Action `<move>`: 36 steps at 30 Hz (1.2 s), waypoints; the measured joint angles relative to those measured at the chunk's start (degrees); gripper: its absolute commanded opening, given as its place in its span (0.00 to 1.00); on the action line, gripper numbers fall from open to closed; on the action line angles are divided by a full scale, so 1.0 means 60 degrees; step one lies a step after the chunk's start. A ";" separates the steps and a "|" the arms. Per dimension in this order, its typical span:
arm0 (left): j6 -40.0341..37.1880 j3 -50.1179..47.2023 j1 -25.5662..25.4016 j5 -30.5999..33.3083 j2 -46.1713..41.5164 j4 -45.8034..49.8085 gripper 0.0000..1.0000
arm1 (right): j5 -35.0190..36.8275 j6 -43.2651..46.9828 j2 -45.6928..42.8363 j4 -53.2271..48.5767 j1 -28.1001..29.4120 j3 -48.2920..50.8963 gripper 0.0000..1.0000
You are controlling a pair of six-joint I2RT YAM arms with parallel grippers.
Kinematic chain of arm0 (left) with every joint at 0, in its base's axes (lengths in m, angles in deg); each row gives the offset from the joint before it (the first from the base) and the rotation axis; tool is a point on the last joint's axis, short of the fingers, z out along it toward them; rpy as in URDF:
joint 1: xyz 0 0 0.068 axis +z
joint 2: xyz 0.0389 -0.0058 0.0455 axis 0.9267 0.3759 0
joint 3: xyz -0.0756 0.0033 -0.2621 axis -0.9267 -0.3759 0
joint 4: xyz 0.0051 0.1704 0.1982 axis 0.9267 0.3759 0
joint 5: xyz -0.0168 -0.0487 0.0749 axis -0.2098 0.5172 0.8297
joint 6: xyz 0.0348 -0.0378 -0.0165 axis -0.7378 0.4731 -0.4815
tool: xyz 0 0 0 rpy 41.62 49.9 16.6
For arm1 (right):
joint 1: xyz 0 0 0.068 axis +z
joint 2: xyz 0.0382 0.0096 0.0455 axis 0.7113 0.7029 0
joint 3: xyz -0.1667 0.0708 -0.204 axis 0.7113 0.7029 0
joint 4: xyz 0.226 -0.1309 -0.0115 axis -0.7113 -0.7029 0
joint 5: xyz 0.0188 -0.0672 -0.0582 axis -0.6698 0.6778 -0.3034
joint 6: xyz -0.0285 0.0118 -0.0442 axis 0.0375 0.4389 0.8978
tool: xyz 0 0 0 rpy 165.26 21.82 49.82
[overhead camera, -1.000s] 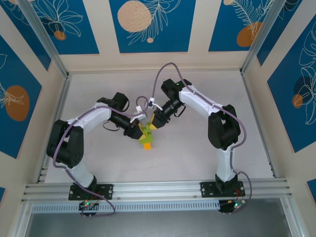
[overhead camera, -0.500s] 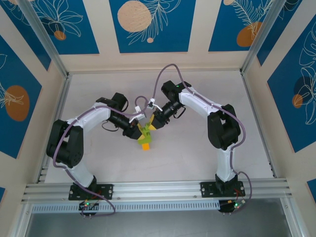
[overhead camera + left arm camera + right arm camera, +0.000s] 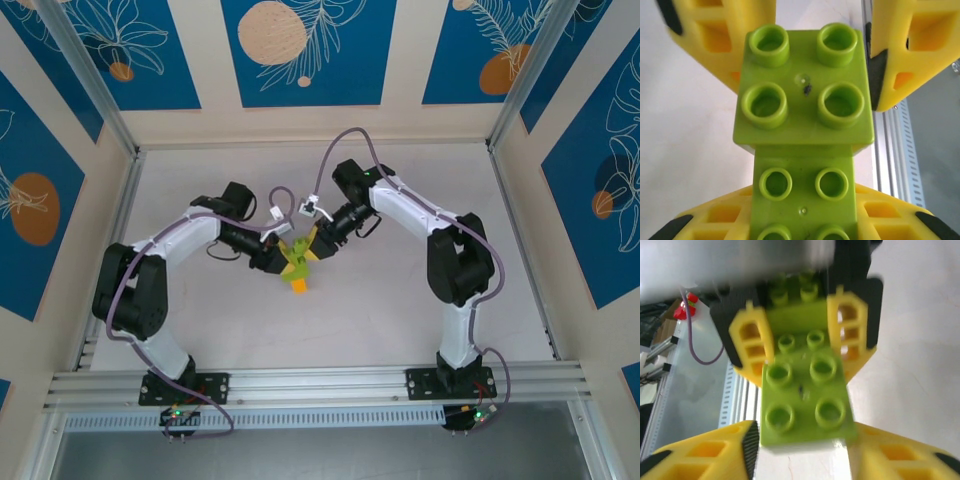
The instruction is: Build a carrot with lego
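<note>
Both arms meet at the carrot (image 3: 295, 266), a stack of lime-green bricks held between them. The orange brick (image 3: 298, 288) is at the end pointing toward the arm bases.

The left gripper (image 3: 276, 258) comes in from the carrot's left. Its fingers (image 3: 715, 220) are clamped on the lower green brick (image 3: 805, 192), and that's the anchor.

The right gripper (image 3: 310, 248) reaches in from the carrot's far right. Its fingers (image 3: 700, 452) stand one on each side of the square green brick (image 3: 805, 400) at the leafy end. On the left wrist camera a thin sliver of background shows between that brick and one pad, so the pinch looks loose. Whether the pads touch it or stand just clear, I cannot tell.

Here's what matters: the carrot's long axis runs from the leafy end on the far side to the orange tip on the near side. The two grippers face each other across it.

My read is that the square brick looks seated, offset on the one below. The right arm is nearer the leafy end, so it is the one free to back off for another piece while the left holds.
</note>
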 measured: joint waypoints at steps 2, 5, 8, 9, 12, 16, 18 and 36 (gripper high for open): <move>0.0044 0.0033 0.0098 -0.0062 -0.0029 -0.0204 0.09 | 0.0168 -0.0342 -0.0219 0.0335 -0.0160 0.0146 0.78; 0.0069 0.0051 0.0117 -0.0066 -0.0029 -0.0361 0.09 | 0.0401 -0.0878 -0.0685 0.1016 -0.0419 0.0379 0.85; 0.0248 0.0051 0.0113 0.0025 -0.0029 -0.0554 0.10 | 0.0878 -0.1581 -0.1344 0.2036 -0.0616 0.0838 0.85; 0.0335 0.0047 0.0091 0.0120 -0.0029 -0.0656 0.11 | 0.1137 -0.1847 -0.1577 0.2379 -0.0681 0.1038 0.85; 0.0809 -0.0080 -0.0073 0.0725 -0.0036 -0.1348 0.12 | 0.2342 -0.2805 -0.2237 0.3548 -0.0878 0.1683 0.85; 0.1501 -0.0714 -0.0452 0.2171 -0.0047 -0.2590 0.13 | 0.4076 -0.4036 -0.2732 0.4991 -0.1060 0.2601 0.85; 0.1763 -0.1064 -0.0736 0.2980 -0.0095 -0.3187 0.13 | 0.4772 -0.4554 -0.2856 0.5563 -0.1118 0.3107 0.85; 0.2987 -0.2681 -0.1552 0.6583 -0.0856 -0.6896 0.26 | 0.6714 -0.6324 -0.3104 0.7686 -0.1228 0.5304 0.85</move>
